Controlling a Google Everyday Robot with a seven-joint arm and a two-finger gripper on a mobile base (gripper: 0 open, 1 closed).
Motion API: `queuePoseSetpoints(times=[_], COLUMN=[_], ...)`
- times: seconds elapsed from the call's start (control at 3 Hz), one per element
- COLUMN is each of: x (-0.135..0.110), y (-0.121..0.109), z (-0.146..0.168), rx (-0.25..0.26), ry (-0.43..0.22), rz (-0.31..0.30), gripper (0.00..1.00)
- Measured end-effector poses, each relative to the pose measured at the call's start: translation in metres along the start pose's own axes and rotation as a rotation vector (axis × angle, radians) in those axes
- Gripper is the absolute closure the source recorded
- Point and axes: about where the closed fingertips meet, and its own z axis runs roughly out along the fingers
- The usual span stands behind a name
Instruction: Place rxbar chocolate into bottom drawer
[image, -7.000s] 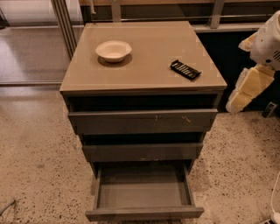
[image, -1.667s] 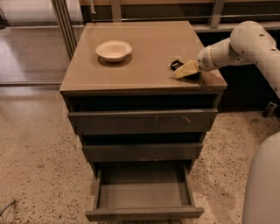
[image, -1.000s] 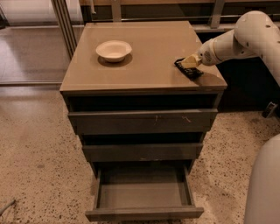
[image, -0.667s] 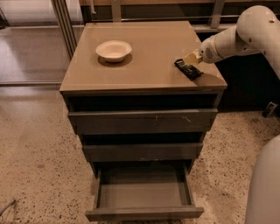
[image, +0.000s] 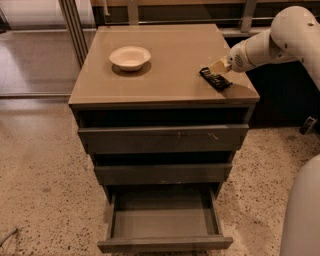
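- The counter (image: 170, 80) is the flat tan top of a three-drawer cabinet. Its two upper drawer fronts are pushed in.
- The bottom drawer (image: 165, 244) stands pulled out below the counter's front edge. Its grey floor is bare, so the drop spot is ready.
- The robot's white arm (image: 285, 32) reaches in over the counter's right edge.
- A white bowl (image: 130, 56) sits toward the back left corner, well apart from the work.
- The gripper (image: 220, 65) hangs low over the counter near the right edge, right at the far end of the bar. Whether it is open or closed, I cannot tell, but it has hold of nothing.
- The rxbar chocolate (image: 215, 79) lies flat on the counter near the right edge, closer to the front right corner than to the back, and is turned at an angle to both edges.
- Handling, as a judgement: the bar looks light and fairly stiff, with a slick wrapper. It is thin and sits low, leaving little height to pinch.
- The best hold is probably across its narrow width near the middle, coming straight down. A grip at one end could let it pivot or slip out on the way to the drawer.
- It is not fragile, so a firm squeeze should do no harm.
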Motion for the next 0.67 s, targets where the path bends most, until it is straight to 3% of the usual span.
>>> queuePoseSetpoints(times=[0.67], x=[0.0124], y=[-0.0063], z=[0.0077], rx=[0.025], ry=[0.010], rz=[0.004], gripper=[0.37])
